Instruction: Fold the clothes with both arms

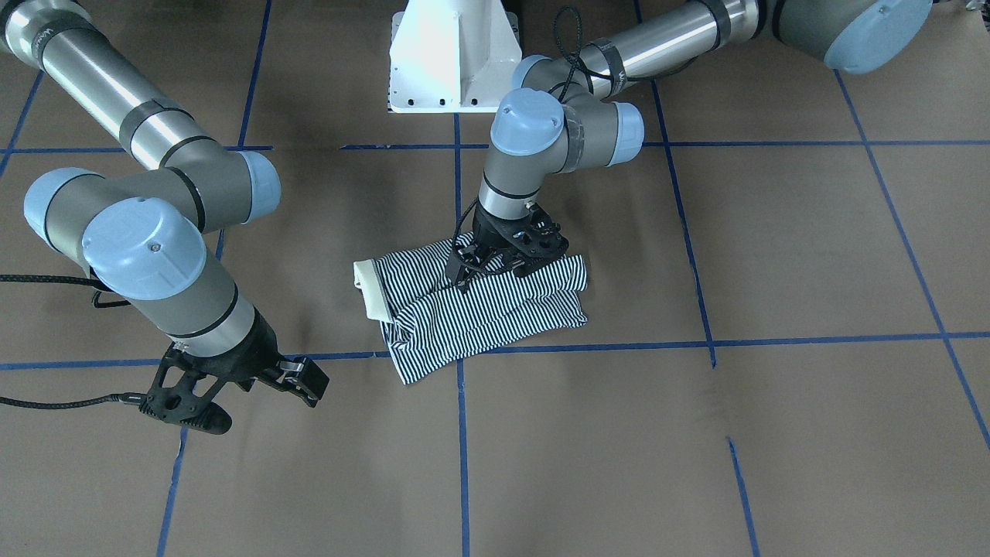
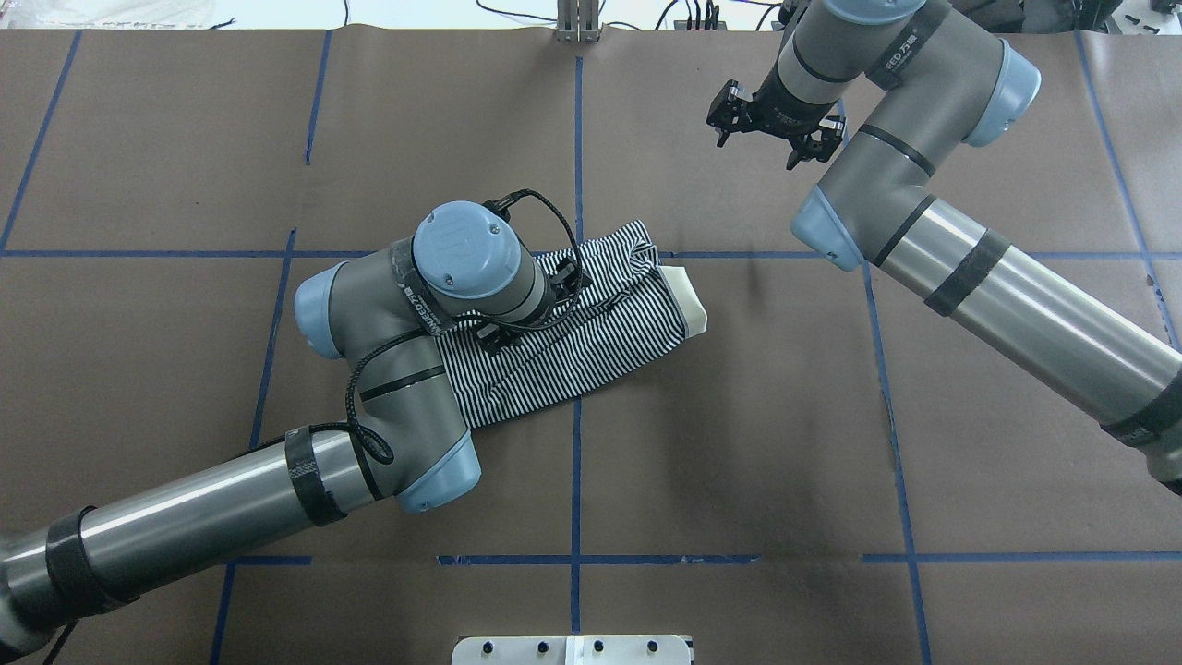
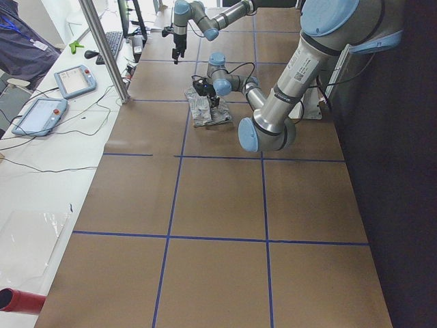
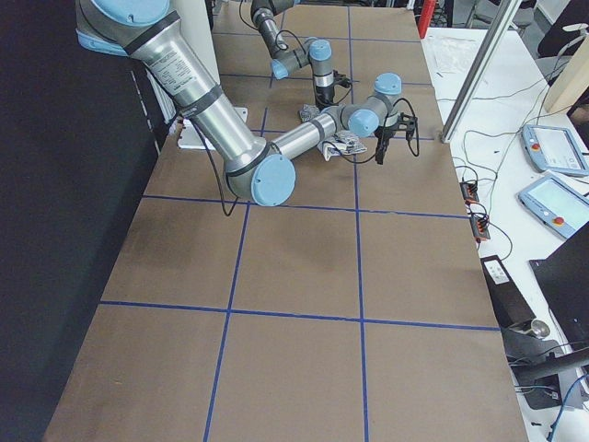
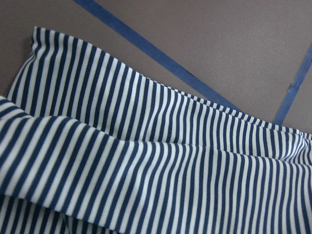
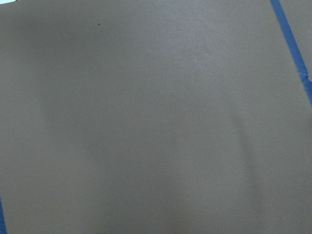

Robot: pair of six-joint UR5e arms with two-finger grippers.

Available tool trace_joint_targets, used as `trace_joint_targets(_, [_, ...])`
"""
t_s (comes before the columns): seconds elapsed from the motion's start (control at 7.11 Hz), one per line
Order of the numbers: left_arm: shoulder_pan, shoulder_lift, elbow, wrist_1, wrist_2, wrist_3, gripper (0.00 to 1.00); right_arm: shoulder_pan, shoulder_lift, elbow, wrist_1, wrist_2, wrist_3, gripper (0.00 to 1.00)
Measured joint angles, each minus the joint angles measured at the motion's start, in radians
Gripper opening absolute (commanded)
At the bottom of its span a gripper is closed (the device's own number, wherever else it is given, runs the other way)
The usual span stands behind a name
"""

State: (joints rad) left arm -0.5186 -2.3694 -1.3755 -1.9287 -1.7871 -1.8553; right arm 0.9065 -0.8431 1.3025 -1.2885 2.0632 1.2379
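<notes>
The striped polo shirt [image 1: 495, 309] lies folded into a small bundle at the table's middle, its cream collar [image 1: 371, 290] sticking out at one end. It also shows in the overhead view [image 2: 572, 360] and fills the left wrist view [image 5: 146, 161]. My left gripper [image 1: 495, 277] points down onto the shirt's top layer, its fingers apart and touching the cloth. In the overhead view the left wrist [image 2: 471, 259] hides most of it. My right gripper [image 1: 267, 406] is open and empty, hovering above bare table away from the shirt, and also shows in the overhead view [image 2: 757, 143].
The brown table [image 1: 696, 464] is marked with a grid of blue tape lines [image 1: 462, 433]. The white pedestal base [image 1: 452, 54] stands at the robot's edge. Teach pendants [image 3: 75, 80] and cables lie on a side bench past a metal pole [image 3: 102, 48].
</notes>
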Motion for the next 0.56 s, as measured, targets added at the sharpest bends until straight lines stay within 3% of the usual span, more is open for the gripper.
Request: trace_joint_targets(0.56, [-0.004, -0.036, 0.085, -0.094, 0.018, -0.01, 1.0, 0.0, -0.027, 0.033, 0.0, 0.0, 0.0, 1.0])
